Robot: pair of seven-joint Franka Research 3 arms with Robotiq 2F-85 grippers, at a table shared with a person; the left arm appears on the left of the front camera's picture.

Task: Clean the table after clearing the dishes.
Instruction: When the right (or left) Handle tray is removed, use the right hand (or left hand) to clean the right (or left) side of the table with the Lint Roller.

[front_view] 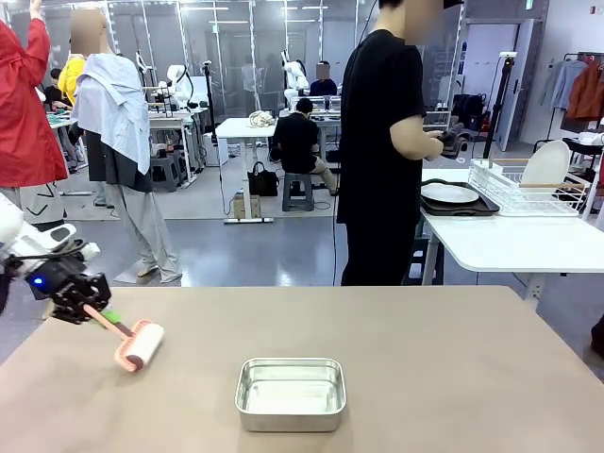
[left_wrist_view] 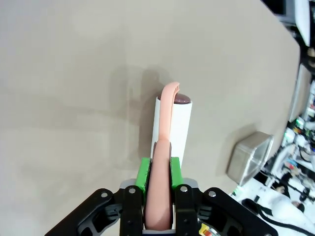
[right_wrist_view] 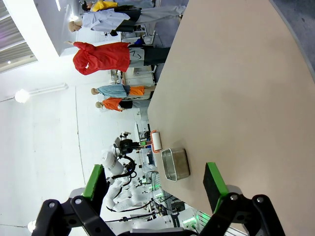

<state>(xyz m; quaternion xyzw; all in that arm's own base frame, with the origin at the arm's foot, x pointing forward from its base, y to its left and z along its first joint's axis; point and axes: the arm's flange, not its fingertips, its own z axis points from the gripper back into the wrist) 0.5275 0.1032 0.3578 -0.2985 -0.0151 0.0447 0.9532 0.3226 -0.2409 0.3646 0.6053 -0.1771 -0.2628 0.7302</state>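
The taupe table (front_view: 453,359) spreads across the front view. My left gripper (front_view: 90,310) hangs over its left edge, shut on the pink handle of a lint roller (front_view: 140,344). The white roll lies on or just above the tabletop. In the left wrist view the green pads (left_wrist_view: 143,173) clamp the handle, and the roller (left_wrist_view: 173,129) points away from my left gripper (left_wrist_view: 158,172). My right gripper (right_wrist_view: 155,172) stands open above the table (right_wrist_view: 236,78), holding nothing. Of the dishes, one white plate (front_view: 449,193) lies on a dark tray (front_view: 464,210), and another plate (front_view: 545,165) stands in a rack.
A shiny steel pan (front_view: 290,392) sits mid-table near the front edge; I also see the pan (left_wrist_view: 248,157) in the left wrist view. A person in black (front_view: 382,142) stands at the far side, turned toward the white side table (front_view: 510,245) with its dish rack (front_view: 524,193).
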